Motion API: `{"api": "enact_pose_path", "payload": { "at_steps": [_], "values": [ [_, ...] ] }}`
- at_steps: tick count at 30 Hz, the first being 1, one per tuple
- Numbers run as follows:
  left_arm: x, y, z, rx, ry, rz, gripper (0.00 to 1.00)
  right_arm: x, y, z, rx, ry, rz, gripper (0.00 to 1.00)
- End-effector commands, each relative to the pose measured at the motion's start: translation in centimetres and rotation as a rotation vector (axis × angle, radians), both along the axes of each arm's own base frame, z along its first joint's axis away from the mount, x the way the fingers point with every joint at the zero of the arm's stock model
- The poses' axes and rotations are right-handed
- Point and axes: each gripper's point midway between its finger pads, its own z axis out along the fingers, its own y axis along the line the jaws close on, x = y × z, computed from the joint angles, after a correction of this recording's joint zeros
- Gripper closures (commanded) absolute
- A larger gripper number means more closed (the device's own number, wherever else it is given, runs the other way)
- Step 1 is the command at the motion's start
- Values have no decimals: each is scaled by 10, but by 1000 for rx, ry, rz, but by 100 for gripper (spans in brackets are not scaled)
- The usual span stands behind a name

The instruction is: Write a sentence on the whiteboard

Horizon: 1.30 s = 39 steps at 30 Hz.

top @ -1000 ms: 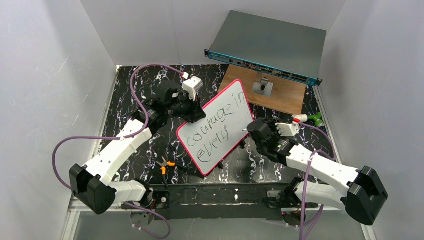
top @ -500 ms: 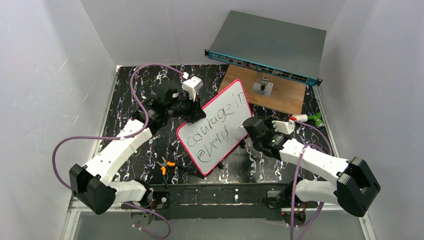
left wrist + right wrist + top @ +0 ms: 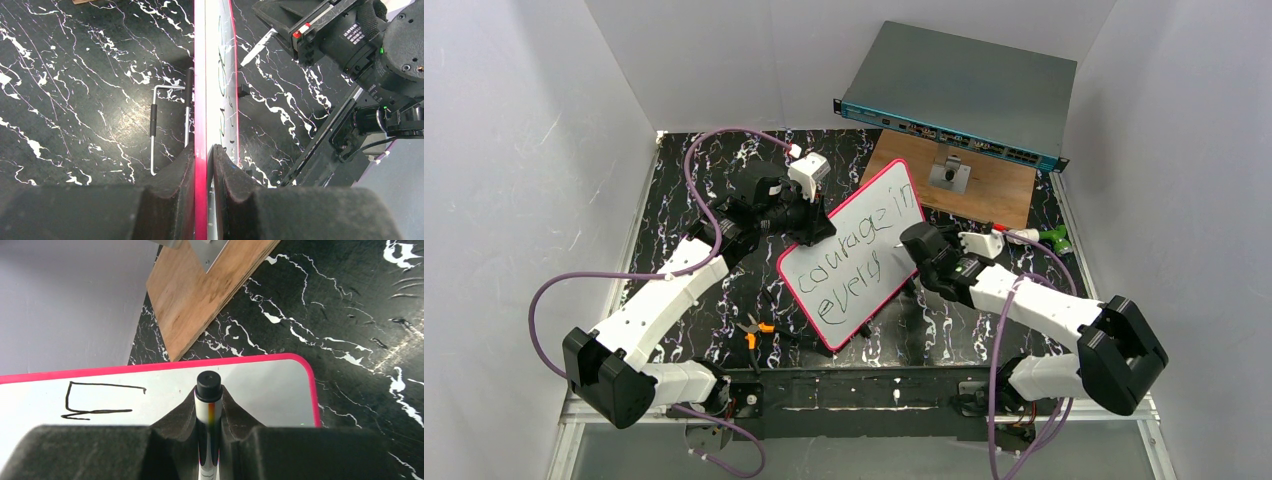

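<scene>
1. Left claw: pinches the thin pink-red frame of the flat rectangular white whiteboard, with one black pad on each face. Props it up on edge and tilted above the black, white-veined marbled surface.
2. Right claw: squeezes a slim white marker with a black end between both pads. Aims the tip at the right side of the whiteboard face, level with the lower line of writing. Cannot tell whether tip and face touch.
3. Reads, in black handwritten marker words on two slanted lines, "courage in" above and "every" below.
4. Places the whiteboard mid-surface between the two arms, with its upper corner towards a brown wooden board at the back right.
5. Rests a grey-teal network switch box along the far edge of that wooden board, with a small metal bracket just in front of it.
6. Lies near the whiteboard's lower left edge: a pair of orange-handled pliers.
7. Shows, in the left wrist view, a thin bent wire stand on the surface just behind the whiteboard.
</scene>
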Motion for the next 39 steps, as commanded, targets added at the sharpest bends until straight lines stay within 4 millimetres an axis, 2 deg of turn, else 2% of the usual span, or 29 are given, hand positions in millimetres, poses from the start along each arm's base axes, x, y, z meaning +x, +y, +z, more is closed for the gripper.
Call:
{"api": "enact_pose_path", "payload": {
  "at_steps": [1, 9, 20, 31, 39],
  "values": [
    [8, 9, 4, 52, -55, 14, 100, 17, 6, 24, 63, -65, -34, 99],
    [7, 10, 2, 59, -53, 12, 100, 27, 10, 21, 66, -59, -39, 99],
    [9, 10, 4, 66, -64, 11, 100, 24, 16, 8, 29, -23, 20, 99],
    [9, 10, 4, 69, -61, 11, 100, 7, 3, -17, -22, 31, 31, 99],
    [7, 11, 6, 71, -59, 10, 100, 12, -2, -21, -25, 31, -1, 99]
  ]
}}
